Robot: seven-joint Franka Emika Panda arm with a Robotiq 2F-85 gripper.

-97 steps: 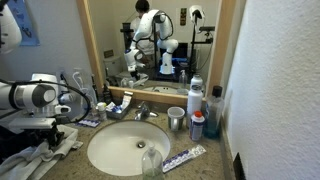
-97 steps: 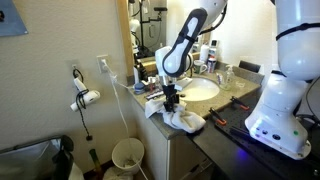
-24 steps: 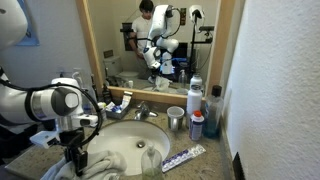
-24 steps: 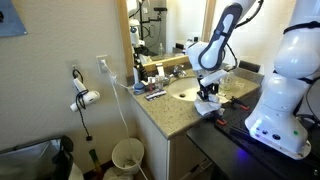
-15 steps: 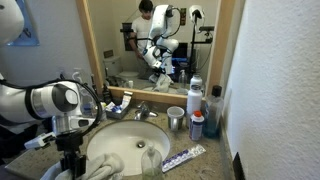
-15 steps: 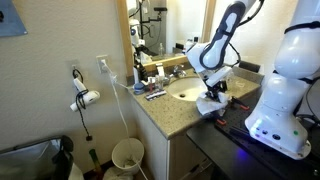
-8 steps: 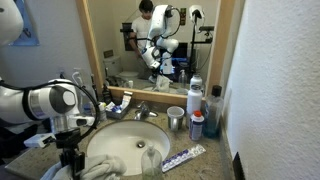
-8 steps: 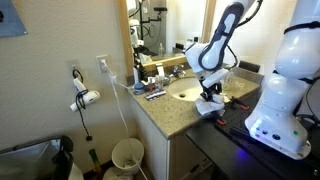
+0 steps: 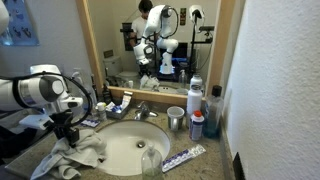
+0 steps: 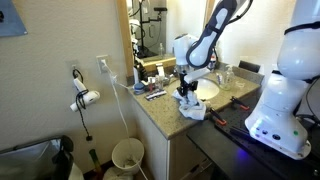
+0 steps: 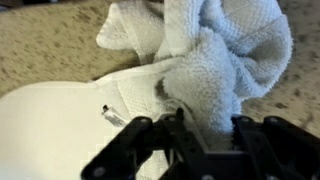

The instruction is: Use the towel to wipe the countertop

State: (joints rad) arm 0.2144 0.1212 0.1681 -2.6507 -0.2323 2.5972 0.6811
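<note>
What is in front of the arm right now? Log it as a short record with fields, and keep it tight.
setting: bathroom vanity, speckled countertop with a white sink, mirror behind
gripper: gripper points down, shut on the towel
towel: white towel, bunched, lying on the countertop beside the sink
other items: faucet, metal cup, toothpaste tube
task state: towel is down on the countertop, in place for wiping

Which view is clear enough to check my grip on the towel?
Wrist view: closest, slightly soft but evenly lit, with the towel bunched between the dark fingers of the gripper. In both exterior views the towel is small and low in detail.
</note>
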